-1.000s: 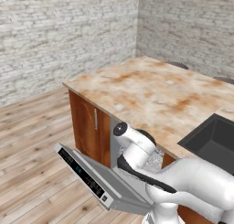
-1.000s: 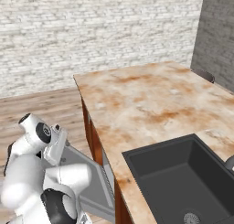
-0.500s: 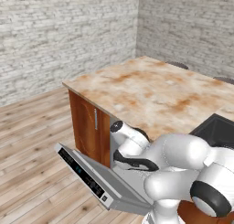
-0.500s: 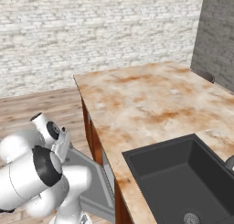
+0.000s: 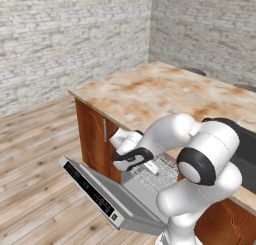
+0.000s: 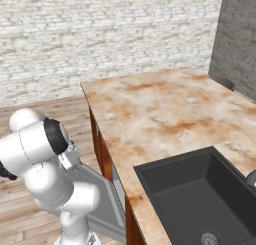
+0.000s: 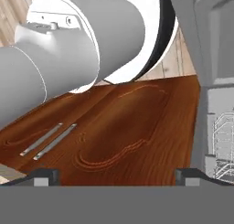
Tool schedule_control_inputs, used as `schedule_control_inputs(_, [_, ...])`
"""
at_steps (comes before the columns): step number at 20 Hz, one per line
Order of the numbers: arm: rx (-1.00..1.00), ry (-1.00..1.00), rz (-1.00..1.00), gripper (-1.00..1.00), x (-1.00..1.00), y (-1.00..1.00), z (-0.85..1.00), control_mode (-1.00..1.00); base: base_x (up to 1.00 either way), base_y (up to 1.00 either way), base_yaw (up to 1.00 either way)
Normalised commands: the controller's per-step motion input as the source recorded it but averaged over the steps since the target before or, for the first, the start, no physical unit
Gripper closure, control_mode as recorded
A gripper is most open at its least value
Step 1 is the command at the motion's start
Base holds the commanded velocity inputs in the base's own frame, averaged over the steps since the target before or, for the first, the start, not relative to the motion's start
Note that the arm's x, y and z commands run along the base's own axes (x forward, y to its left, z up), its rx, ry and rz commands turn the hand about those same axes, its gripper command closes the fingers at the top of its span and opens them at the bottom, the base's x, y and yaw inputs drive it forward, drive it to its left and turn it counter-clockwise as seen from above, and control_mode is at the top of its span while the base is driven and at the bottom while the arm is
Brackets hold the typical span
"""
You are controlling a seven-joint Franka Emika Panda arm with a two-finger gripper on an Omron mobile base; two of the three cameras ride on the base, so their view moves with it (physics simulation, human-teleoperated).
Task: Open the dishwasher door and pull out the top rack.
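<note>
Beside the marble-topped counter (image 5: 170, 89), the door (image 5: 100, 194) of the dishwasher lies folded down, its black control strip facing up and outward toward the wood floor. It lay this way a second ago too, so the first half of the task looks done.

What has changed is the arm. A second ago it was tucked low at the lower right of the left base view; now it has swung up and forward, with its big white elbow joint looming near the camera and the forearm reaching leftward over the open door. The gripper (image 5: 131, 159) hangs at the mouth of the machine, just above the inner side of the door and close to the rack (image 5: 155, 173), whose pale wire grid shows behind the wrist.

From the hand camera, the two dark fingertips (image 7: 43, 176) stand well apart with nothing between them, so the pincer is released. They look across at a reddish-brown cabinet door (image 7: 114, 131), while a sliver of the rack (image 7: 224, 145) sits at the right edge, off to one side of the fingers.

My judgement: the arm is moving in for the rack but is not yet lined up on it. The hand would need to turn toward the wire front before closing and pulling.

From the right base view, the sink (image 6: 200, 189) sits in the counter, away from the action.
</note>
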Motion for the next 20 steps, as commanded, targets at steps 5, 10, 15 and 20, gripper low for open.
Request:
schedule_control_inputs(5, [-0.32,0.63,0.03,-1.00,0.00,0.00,0.00,-1.00,0.00,0.00,0.00])
schedule_control_inputs(10, [-0.27,0.59,0.09,-1.00,-0.02,-0.15,-0.11,-1.00,0.00,0.00,0.00])
schedule_control_inputs(15, [-0.18,0.42,0.14,-1.00,-0.01,-0.29,-0.06,-1.00,0.00,0.00,0.00])
schedule_control_inputs(20, [-0.04,0.29,0.12,-1.00,0.08,-0.24,-0.02,-1.00,0.00,0.00,0.00])
